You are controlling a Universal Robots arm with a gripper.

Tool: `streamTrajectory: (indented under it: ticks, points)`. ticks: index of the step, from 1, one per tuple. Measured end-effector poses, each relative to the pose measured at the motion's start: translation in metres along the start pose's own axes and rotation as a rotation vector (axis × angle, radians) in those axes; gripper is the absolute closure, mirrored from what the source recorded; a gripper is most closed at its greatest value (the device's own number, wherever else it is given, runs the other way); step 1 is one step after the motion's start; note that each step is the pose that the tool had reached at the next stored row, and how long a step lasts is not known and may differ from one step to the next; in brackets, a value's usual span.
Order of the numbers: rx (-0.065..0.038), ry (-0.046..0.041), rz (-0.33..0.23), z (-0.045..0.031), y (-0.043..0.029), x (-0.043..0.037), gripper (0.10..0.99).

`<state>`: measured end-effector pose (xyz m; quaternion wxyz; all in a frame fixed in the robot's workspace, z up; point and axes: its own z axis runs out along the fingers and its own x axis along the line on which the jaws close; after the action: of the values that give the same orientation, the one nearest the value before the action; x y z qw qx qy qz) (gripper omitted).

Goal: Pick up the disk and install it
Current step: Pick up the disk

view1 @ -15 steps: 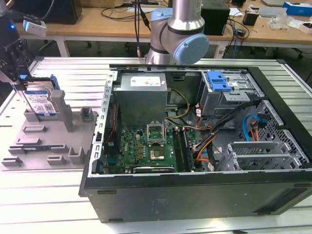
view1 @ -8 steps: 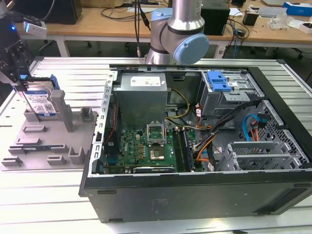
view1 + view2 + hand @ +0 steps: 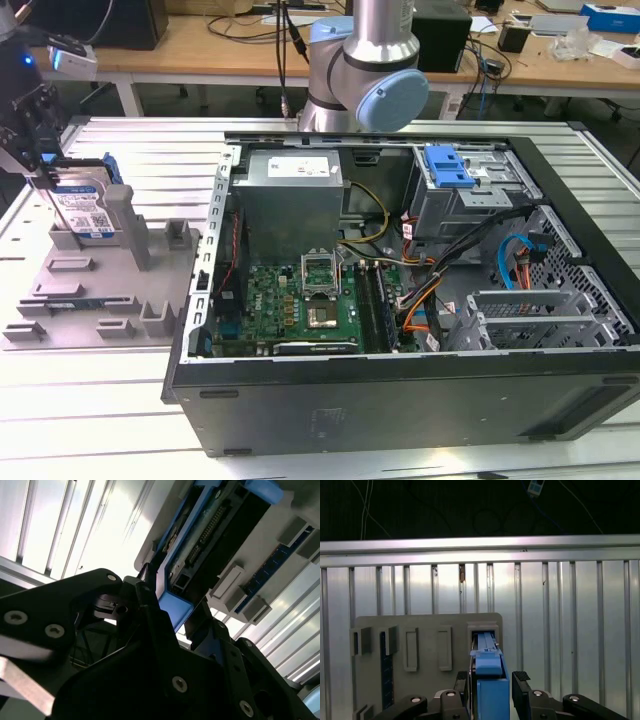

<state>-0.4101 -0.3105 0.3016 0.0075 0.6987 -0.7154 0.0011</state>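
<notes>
The disk [image 3: 86, 208] stands on edge in a slot of the grey fixture plate [image 3: 90, 295], toward the exterior view's left on a ribbed aluminium bench [image 3: 100, 400]. The end effector [image 3: 491, 679] straddles the disk's blue rail, though I cannot tell whether it is clamped. An open computer case [image 3: 400, 410] lies beside the plate, and a cluttered wooden desk [image 3: 200, 50] stands behind.

My exterior view looks down from high across the counter [image 3: 100, 420], taking in the open computer case [image 3: 400, 392] and grey fixture plate [image 3: 70, 292]. Both wrist views ride close behind the tool [image 3: 492, 676], sharing the disk [image 3: 489, 697] and that plate from different angles.
</notes>
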Motion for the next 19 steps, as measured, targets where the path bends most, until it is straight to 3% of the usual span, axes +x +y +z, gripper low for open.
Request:
streamTrajectory:
  ticks: [4,5,6,19]
  points:
    - [0.000,0.0001,0.000,0.0001,0.0004,0.0000,0.604]
    - [0.000,0.0001,0.000,0.0001,0.0005,0.0000,0.620]
    - [0.000,0.0001,0.000,0.0002,0.0005,0.0000,0.694]
    - [0.000,0.0002,0.000,0.0013,0.0006,0.0000,0.694]
